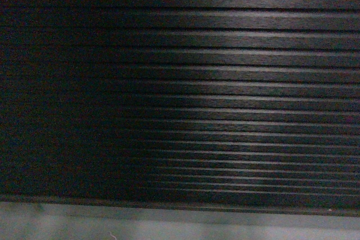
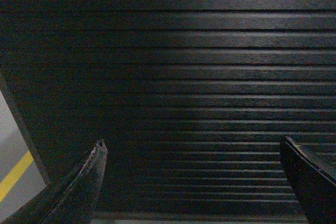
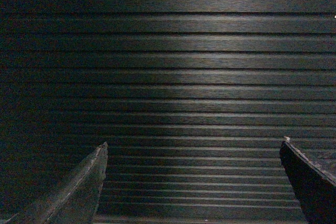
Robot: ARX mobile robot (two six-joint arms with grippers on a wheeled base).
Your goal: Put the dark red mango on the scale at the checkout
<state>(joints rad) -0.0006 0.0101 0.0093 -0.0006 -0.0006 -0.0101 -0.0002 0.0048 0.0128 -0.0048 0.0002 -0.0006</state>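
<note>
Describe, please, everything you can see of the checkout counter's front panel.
The front panel is a dark black-brown surface with a faint brushed grain, ribbed by many straight horizontal grooves. It stands upright and fills all three views; light falls on its right part, while the left lies in shadow. Its lower edge meets a pale grey floor. In the wrist views nothing is seen touching it; both claws are open and empty before it.

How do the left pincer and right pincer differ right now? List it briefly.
The left pincer faces the checkout panel's end, with grey floor and a yellow line beside it; the right pincer faces only ribbed panel. The left pincer's left finger looks darker than the right pincer's. Both are open and empty.
</note>
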